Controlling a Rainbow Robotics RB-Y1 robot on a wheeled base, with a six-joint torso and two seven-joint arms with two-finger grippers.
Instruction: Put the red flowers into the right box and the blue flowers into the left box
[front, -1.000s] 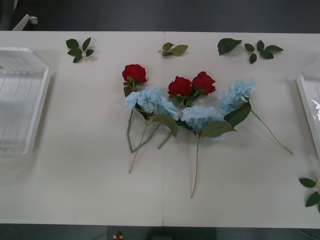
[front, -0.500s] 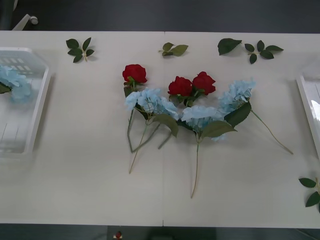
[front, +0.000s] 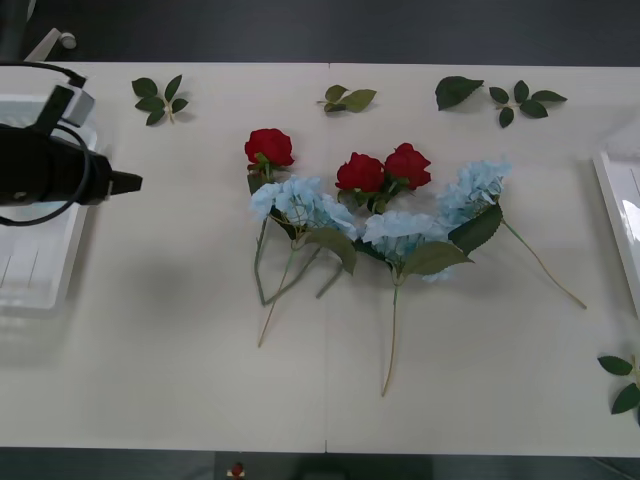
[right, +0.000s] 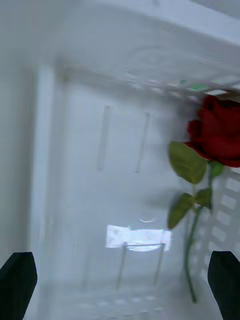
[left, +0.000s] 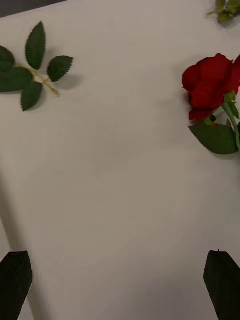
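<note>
Our left hand (front: 128, 182) hangs over the left box (front: 40, 285), its tips past the box's inner rim and aimed at the flowers. In its wrist view the fingers (left: 218, 280) stand wide apart with nothing between them. Our right hand (right: 120, 262) is likewise spread and empty, over the right box (front: 612, 200) at the desk end opposite the left box, where one rose (right: 217, 130) lies on the bottom.

Well apart from the left box, mid-desk, lie three red flowers (front: 360, 172) and, on their near side, three blue flowers (front: 300, 200), heads touching and stems crossing.

We judge all of them very light. The heads are soft and would crush or slip, and the stems are thin and wiry. The blue ones are best taken on the bare stem (front: 390, 340) clear of the leaves. The roses' stems run under the blue heads, but green stems also show bare on their near side. Lifting one may drag its neighbours.

The desk (front: 180, 380) is pale, matte and flat with a centre seam, so a thin stem lies flush on it. Loose leaf sprigs (front: 158, 100) lie along its far edge, and the floor beyond is dark.
</note>
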